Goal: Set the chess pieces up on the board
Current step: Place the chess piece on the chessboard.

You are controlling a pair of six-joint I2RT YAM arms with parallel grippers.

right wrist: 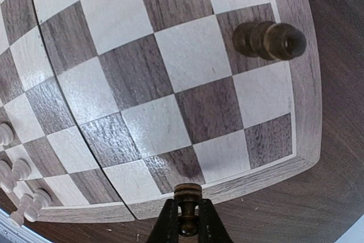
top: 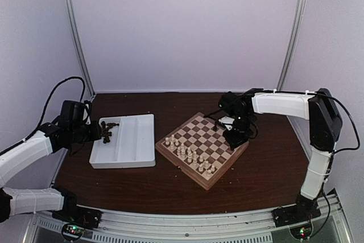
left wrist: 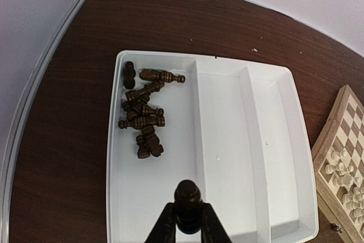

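On the left, stretches out low and nearly level from the near-left corner of the table [top: 261, 169], wrist bent toward the white tray [top: 131, 138], with the left gripper [left wrist: 187, 223] above the left compartment at the end nearer the wrist camera. Pinches one dark chess piece [left wrist: 187, 194] between the fingers there, rounded head up toward the lens. Leaves the other dark pieces [left wrist: 145, 112] lying on their sides in a loose heap further along that same compartment (too tangled to count surely).

On the right, rises upright from the near-right corner, folds at the elbow and runs leftward above the table to the board [top: 205, 129], wrist turned down. Holds the right gripper [right wrist: 187, 223] over the board's right-hand rim, fingers pressed onto a second dark piece [right wrist: 187, 194] (whether its base touches the wood cannot be told). Shows a lone dark piece [right wrist: 272, 39] standing on a dark square just beside that rim. Has the cream pieces [top: 190, 153] clustered on the board's near-left side, well apart from the gripper.
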